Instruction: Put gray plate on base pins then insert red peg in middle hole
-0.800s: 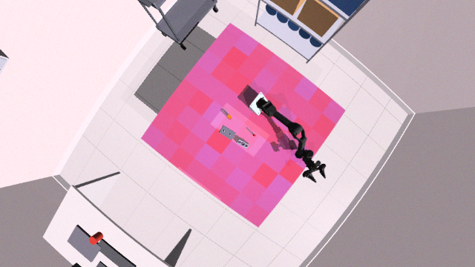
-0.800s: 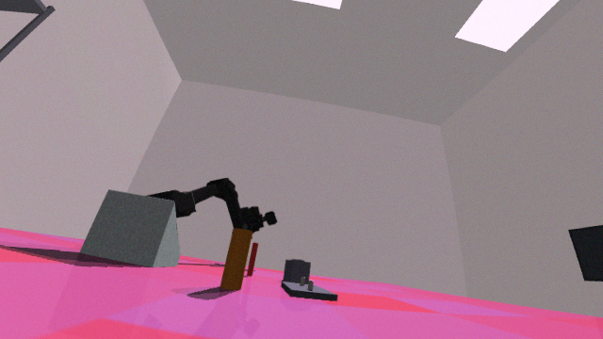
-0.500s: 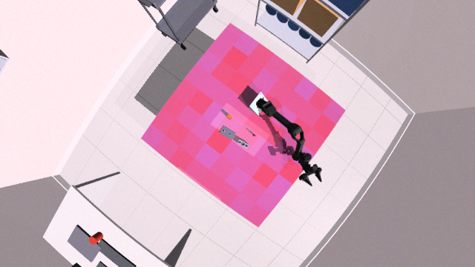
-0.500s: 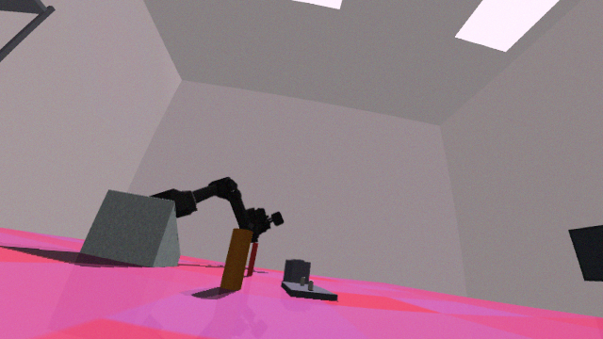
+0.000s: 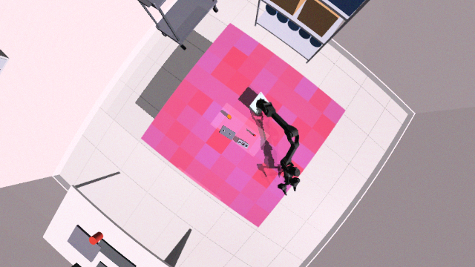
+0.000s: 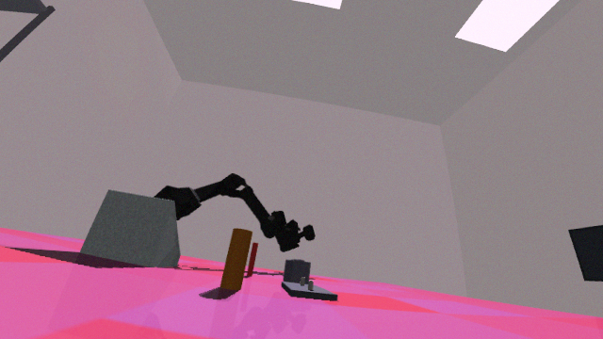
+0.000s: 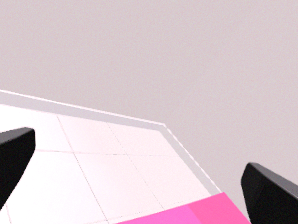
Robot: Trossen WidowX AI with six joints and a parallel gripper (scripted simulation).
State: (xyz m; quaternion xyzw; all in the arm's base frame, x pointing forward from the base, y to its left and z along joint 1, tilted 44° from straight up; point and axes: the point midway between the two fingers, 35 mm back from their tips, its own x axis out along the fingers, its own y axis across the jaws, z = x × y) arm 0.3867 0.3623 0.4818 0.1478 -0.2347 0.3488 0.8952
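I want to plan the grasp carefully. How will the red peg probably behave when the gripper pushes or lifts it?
The red peg looks thin and tall, standing upright on the pink mat, so a sideways push would likely tip it. Its round shape suggests it may roll once down. It appears rigid and probably light. The open gripper should close squarely across it.

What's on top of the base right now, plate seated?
Only the two pins show standing on the base; the gray plate lies beside it on the mat, not on them. Behind the pins, a gray block stands beyond the base's far end.
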